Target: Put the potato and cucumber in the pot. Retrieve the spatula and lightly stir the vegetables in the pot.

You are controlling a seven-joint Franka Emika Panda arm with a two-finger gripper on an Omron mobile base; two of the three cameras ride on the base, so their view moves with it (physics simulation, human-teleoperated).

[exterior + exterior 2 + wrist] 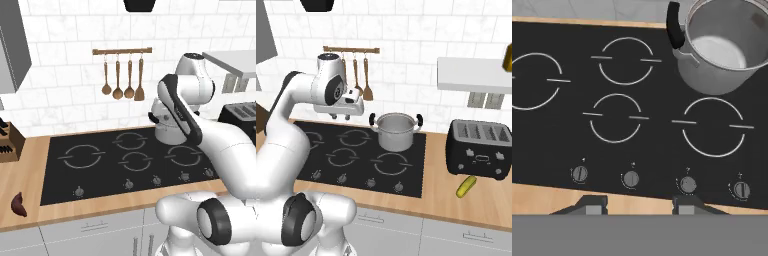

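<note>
Pot [396, 131] contents are judged first: in the hand view the steel pot [722, 47] shows a bare, shiny floor, so no vegetable is taken to have been placed in it yet. The whole task is therefore judged to be still ahead: both vegetables to be loaded, the spatula [368, 80] to be fetched, and the stirring to be done.

The jaws [637, 204] are seen parted with nothing between them, held above the front edge of the hob [612, 110], over its row of knobs. The pot stands ahead of the jaws and off to one side, on a rear ring, upright, straight-sided, with short black handles.

The cucumber [466, 186], small and yellowish green, lies on the wooden bench [476, 205] well apart from the jaws, just in front of the black toaster [481, 149]. The spatula hangs from the wall rail [122, 50] behind the hob, beside three round wooden spoons. The potato, dark reddish, lies on the bench beyond the hob's other end.
</note>
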